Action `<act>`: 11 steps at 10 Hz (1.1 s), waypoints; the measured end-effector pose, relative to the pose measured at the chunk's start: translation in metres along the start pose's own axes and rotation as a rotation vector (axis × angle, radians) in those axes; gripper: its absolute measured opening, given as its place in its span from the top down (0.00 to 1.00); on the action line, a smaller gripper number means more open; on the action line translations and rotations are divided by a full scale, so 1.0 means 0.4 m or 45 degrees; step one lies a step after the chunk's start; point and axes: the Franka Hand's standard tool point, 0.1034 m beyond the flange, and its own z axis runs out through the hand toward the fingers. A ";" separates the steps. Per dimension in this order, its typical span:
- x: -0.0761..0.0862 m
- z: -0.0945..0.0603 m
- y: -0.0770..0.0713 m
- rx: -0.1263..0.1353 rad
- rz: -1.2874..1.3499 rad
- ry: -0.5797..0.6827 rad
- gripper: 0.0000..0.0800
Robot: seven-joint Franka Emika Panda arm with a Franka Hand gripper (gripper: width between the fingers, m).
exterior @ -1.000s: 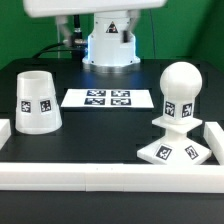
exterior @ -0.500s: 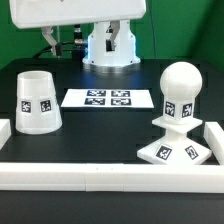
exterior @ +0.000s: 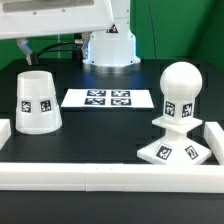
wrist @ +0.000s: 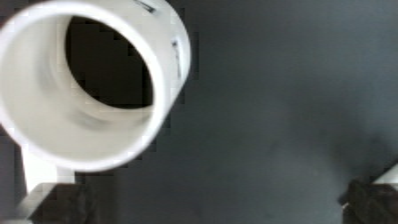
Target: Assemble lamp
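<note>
Shade (exterior: 36,101) stands on the desk (exterior: 100,135) at the exterior view's left, wide end down, narrow end up, tags on its wall. Bulb (exterior: 181,92) is already seated upright on the base (exterior: 180,150) at the exterior view's right, well apart from the shade. Marker board (exterior: 97,98) lies between them, further back.

Handling, as I judge it: shade looks like thin-walled rigid plastic, hollow, so light and stiff. The smooth tapered wall is likely slippery; a squeeze across the outside could let it slide out downward. Better hold: one finger inside the upper opening, one outside, pinching the rim wall. Not fragile-looking, but light enough to tip or skid if nudged off-centre.

Hand (wrist: 222,200): in the wrist view I see only the two dark fingertips (wrist: 54,203), set wide apart, nothing between them. I read it as open and empty. In the exterior view the arm's white body shows, high above the shade's side of the desk; the fingers show below it.

Shade relative to hand: wrist view looks straight down into the shade's opening (wrist: 111,62). It sits off to one side of the finger line, not between the fingers, and clearly below them. I'd need to shift sideways before lowering.
</note>
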 end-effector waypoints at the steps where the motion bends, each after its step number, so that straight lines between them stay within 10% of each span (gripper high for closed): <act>1: -0.008 0.016 0.007 -0.005 0.002 -0.004 0.13; 11: -0.045 0.068 -0.005 -0.010 -0.001 -0.038 0.13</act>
